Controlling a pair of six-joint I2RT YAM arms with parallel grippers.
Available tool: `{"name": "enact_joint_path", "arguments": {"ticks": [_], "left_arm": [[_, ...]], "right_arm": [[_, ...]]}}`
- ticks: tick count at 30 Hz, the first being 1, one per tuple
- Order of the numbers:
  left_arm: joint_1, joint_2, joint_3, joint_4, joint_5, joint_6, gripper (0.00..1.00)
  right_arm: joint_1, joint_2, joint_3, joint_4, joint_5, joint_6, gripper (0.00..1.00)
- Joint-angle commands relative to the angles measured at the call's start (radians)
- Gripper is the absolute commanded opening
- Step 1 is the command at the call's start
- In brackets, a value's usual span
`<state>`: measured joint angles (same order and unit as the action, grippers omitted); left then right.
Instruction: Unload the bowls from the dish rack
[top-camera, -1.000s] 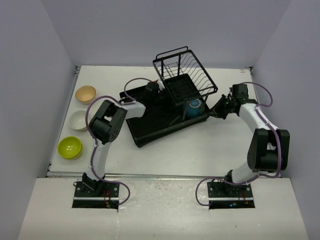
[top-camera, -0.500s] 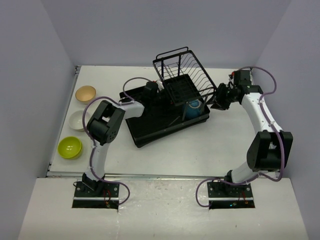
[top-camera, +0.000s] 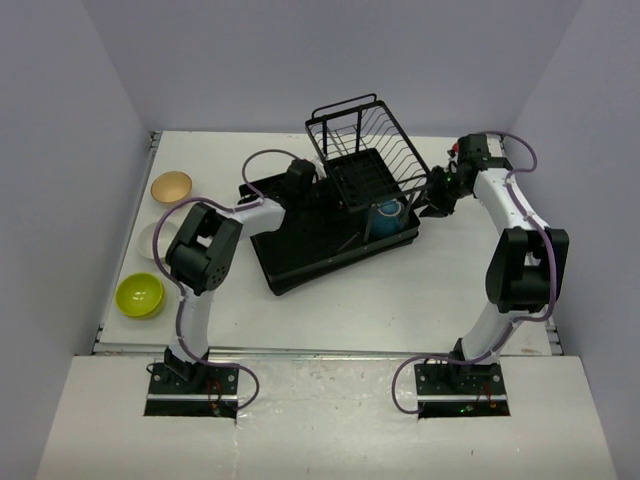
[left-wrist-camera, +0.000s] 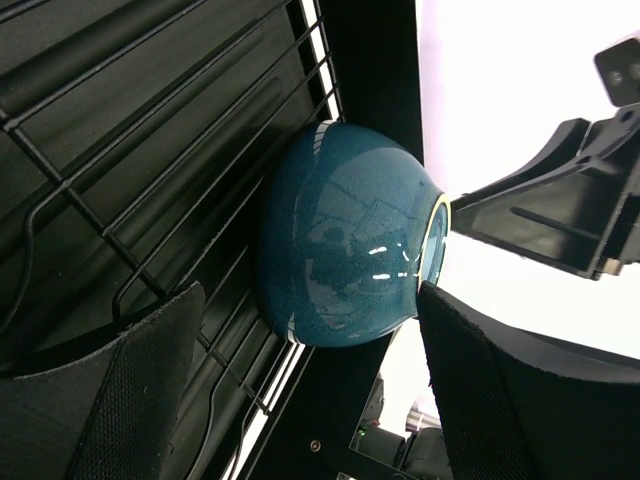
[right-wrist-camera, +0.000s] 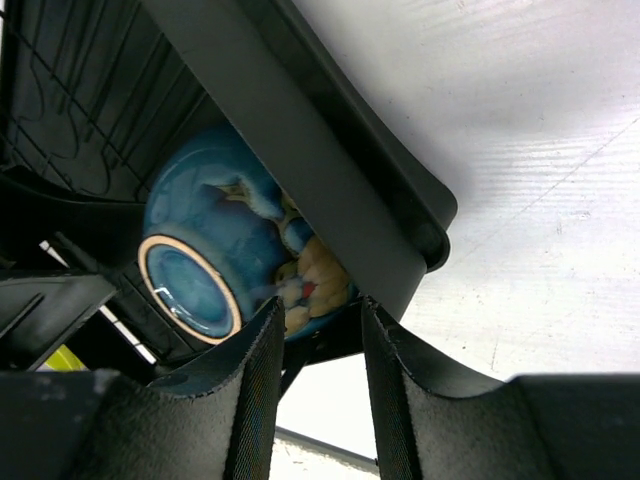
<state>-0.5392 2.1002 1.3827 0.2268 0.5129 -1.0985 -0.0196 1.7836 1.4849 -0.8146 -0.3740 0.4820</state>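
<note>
The black dish rack (top-camera: 300, 255) lies mid-table with its wire basket (top-camera: 375, 135) at the far end. A dark blue bowl (top-camera: 386, 212) stands on its side in the rack by the right rim. My left gripper (top-camera: 300, 178) is open over the rack's left part, and its view shows the blue bowl (left-wrist-camera: 345, 235) ahead between its wide-spread fingers (left-wrist-camera: 130, 390). My right gripper (top-camera: 440, 192) is at the rack's right rim (right-wrist-camera: 310, 150), open a narrow way and empty, with the blue bowl (right-wrist-camera: 215, 255) just beyond the rim.
Three bowls sit on the table at the left: a tan one (top-camera: 171, 187), a cream one (top-camera: 155, 242) partly behind my left arm, and a lime one (top-camera: 139, 295). Walls close in the far and side edges.
My right gripper has moved slightly away from me at the rack's right rim. My left gripper has shifted slightly left. The blue bowl has not moved.
</note>
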Motion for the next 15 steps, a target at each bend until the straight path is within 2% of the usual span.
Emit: {"name": "enact_joint_path", "arguments": {"ticks": [1, 3, 10, 15], "left_arm": [[0.007, -0.031, -0.036, -0.112, -0.004, 0.043, 0.88], [0.005, -0.037, -0.046, -0.104, -0.002, 0.037, 0.88], [0.007, -0.069, -0.089, -0.103, 0.009, 0.031, 0.89], [0.008, -0.097, -0.114, -0.103, 0.01, 0.031, 0.89]], "right_arm": [[0.0, -0.001, -0.015, 0.006, 0.006, -0.031, 0.37], [0.0, 0.013, -0.031, 0.02, 0.01, -0.036, 0.36], [0.0, 0.046, -0.063, 0.052, 0.02, -0.029, 0.24], [0.0, 0.072, -0.063, 0.057, 0.053, -0.033, 0.24]]}}
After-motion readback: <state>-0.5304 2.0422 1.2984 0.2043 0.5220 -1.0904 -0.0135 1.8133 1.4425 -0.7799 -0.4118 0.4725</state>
